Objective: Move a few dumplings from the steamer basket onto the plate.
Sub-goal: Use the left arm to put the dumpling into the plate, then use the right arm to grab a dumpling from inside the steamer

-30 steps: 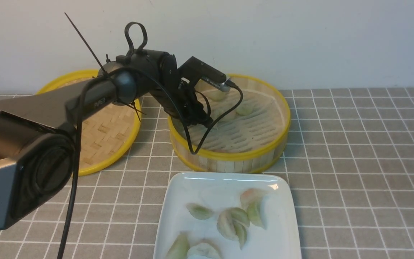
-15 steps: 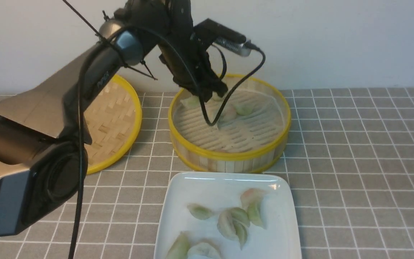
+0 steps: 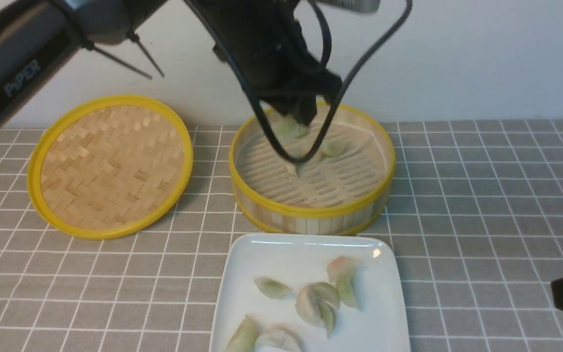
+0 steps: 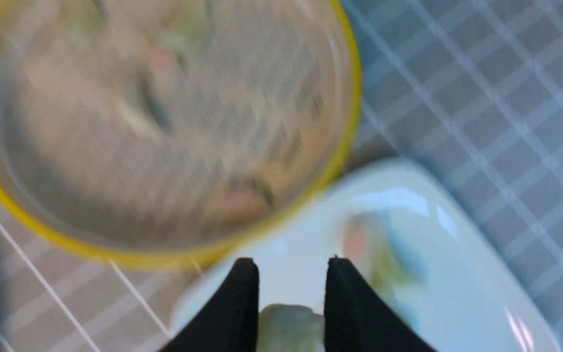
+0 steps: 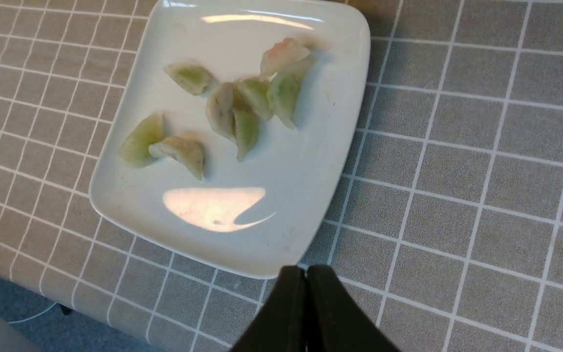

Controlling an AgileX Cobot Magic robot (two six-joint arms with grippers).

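The round bamboo steamer basket (image 3: 311,212) stands behind the white plate (image 3: 262,249). Several dumplings (image 3: 331,148) lie on its slatted floor. My left gripper (image 3: 306,116) hangs above the basket's near side, shut on a pale green dumpling (image 3: 287,128). In the blurred left wrist view that dumpling (image 4: 289,325) sits deep between the black fingers (image 4: 242,303) of the left gripper (image 4: 289,261). Several dumplings (image 5: 235,110) lie on the plate (image 5: 311,161). My right gripper (image 5: 306,270) is shut and empty, just off the plate's near corner.
A flat woven lid (image 3: 110,166) with a yellow rim lies left of the basket. A black cable (image 3: 281,146) loops from the left wrist down in front of the basket. Grey tiled cloth covers the table, and a wall runs close behind the basket.
My left arm has risen from the basket floor, lifting a dumpling with it. The right gripper's dark tip has crept a little further into the front view.
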